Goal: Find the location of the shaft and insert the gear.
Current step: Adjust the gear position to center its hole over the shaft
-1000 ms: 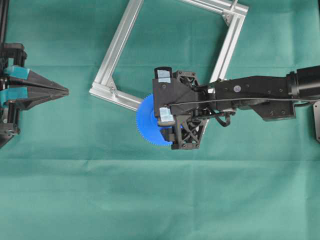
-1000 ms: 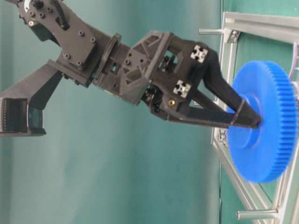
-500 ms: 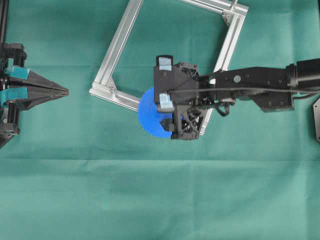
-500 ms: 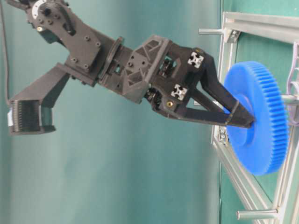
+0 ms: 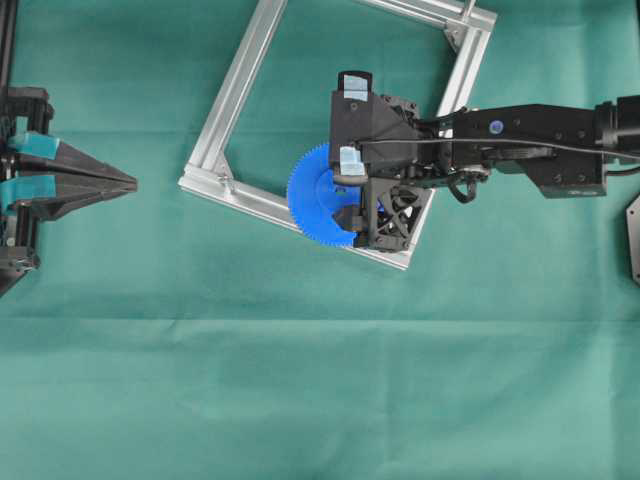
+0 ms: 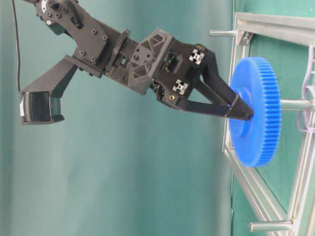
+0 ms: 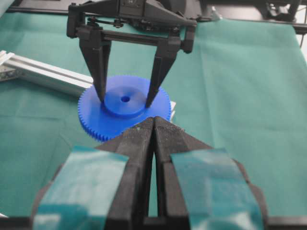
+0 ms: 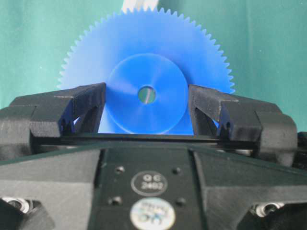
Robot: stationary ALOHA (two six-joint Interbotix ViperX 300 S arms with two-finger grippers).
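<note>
The blue gear (image 5: 312,200) hangs level inside the silver frame's near corner, with my right gripper (image 5: 346,190) shut on its raised hub, one finger on each side (image 8: 146,98). In the table-level view the thin silvery shaft (image 6: 296,104) stands on its clear base plate and runs out of sight behind the gear (image 6: 256,123). Whether the shaft enters I cannot tell. Something silvery shows in the gear's centre hole (image 8: 147,94). My left gripper (image 5: 130,181) rests shut at the far left with nothing in it (image 7: 153,122).
A square aluminium frame (image 5: 232,92) lies tilted on the green cloth, with corner brackets and short upright silver posts (image 6: 266,226). The right arm (image 5: 530,145) reaches in across the frame's right bar. Open cloth spreads below and to the left.
My right gripper has carried the gear up and to the right in the overhead view, from over the frame's lower bar to inside the frame. The left arm has not moved.
</note>
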